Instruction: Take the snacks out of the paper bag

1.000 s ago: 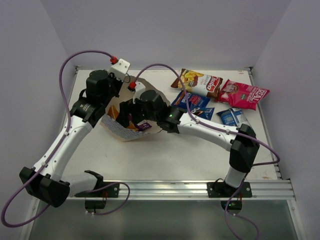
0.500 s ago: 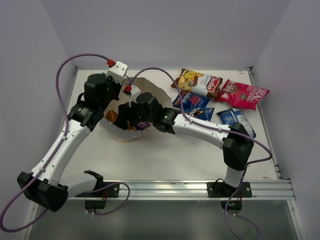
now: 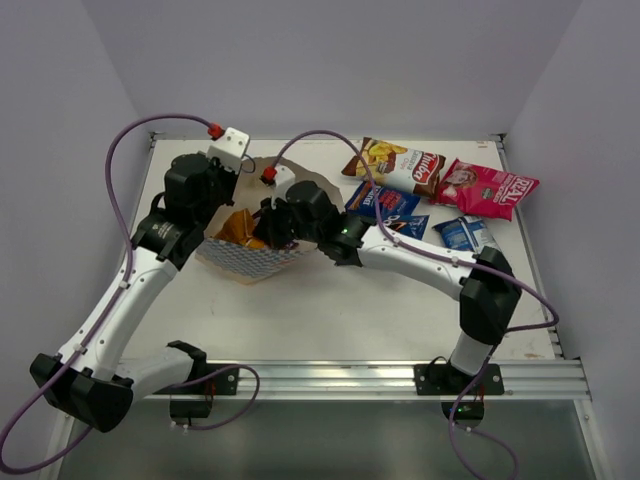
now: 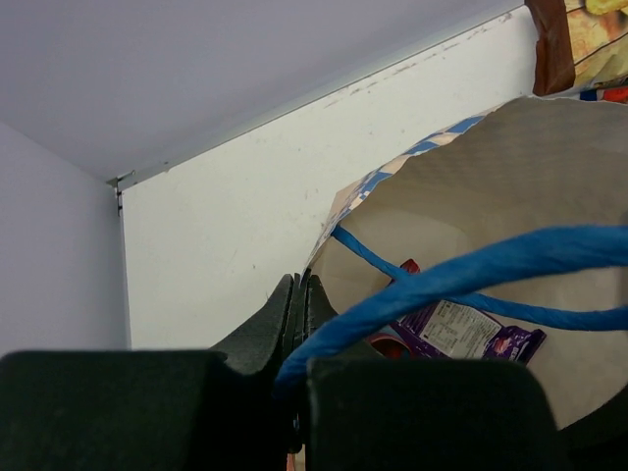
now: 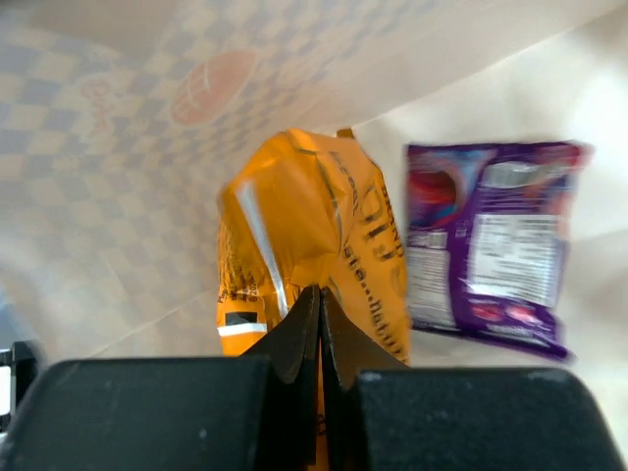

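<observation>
Right gripper (image 5: 320, 292) pinches crinkly orange packet (image 5: 294, 231) (foil) inside paper bag (image 5: 118, 147).

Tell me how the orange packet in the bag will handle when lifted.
The orange packet looks puffed and creased, so probably light and floppy. Its glossy foil may slip. Flat against the paper bag, it should slide, not roll.

Showing a white surface (image 3: 330, 315), being closed in by plain pale-lilac walls (image 3: 330, 60) at the back and at both sides. Meeting a silver metal rail (image 3: 340, 372) along the near edge. Receiving soft, even light.
</observation>
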### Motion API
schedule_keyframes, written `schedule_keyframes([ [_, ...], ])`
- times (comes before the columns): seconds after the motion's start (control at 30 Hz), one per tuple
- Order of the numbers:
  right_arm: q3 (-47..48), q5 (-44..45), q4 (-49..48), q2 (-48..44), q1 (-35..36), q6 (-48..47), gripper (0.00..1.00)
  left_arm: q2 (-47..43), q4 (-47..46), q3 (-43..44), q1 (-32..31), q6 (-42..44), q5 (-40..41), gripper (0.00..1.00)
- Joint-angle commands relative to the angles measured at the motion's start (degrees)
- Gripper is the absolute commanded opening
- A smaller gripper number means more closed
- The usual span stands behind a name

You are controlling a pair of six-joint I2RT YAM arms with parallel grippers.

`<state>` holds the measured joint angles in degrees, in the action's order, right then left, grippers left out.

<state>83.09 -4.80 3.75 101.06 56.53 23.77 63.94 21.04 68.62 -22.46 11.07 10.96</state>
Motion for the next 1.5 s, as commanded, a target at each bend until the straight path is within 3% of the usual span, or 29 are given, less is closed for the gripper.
schedule_keyframes([
  [0.0,0.58,3.12,-0.85,-9.63,-0.28,-5.66,0.0,-1.8,-1.79,-0.77,0.31,-0.96,2.57,0.0],
  [0.43,8.75,4.45,-0.15,-18.35,-3.09,-14.01,0.0,-1.1,-1.53,-1.21,0.4,-1.84,10.39,0.0],
  [0.73,5.68,2.43,0.82,-23.27,-8.8,-12.53,0.0,-0.58,-1.79,-1.03,0.49,-2.98,13.73,0.0],
  [1.03,12.18,1.45,5.39,-29.24,-15.66,-12.78,0.0,3.47,-0.82,-1.12,2.06,-5.18,25.07,0.0],
  [1.47,0.25,4.71,6.8,-45.05,-25.07,-10.68,0.0,6.98,-0.74,-0.59,5.14,-8.43,27.18,0.0],
])
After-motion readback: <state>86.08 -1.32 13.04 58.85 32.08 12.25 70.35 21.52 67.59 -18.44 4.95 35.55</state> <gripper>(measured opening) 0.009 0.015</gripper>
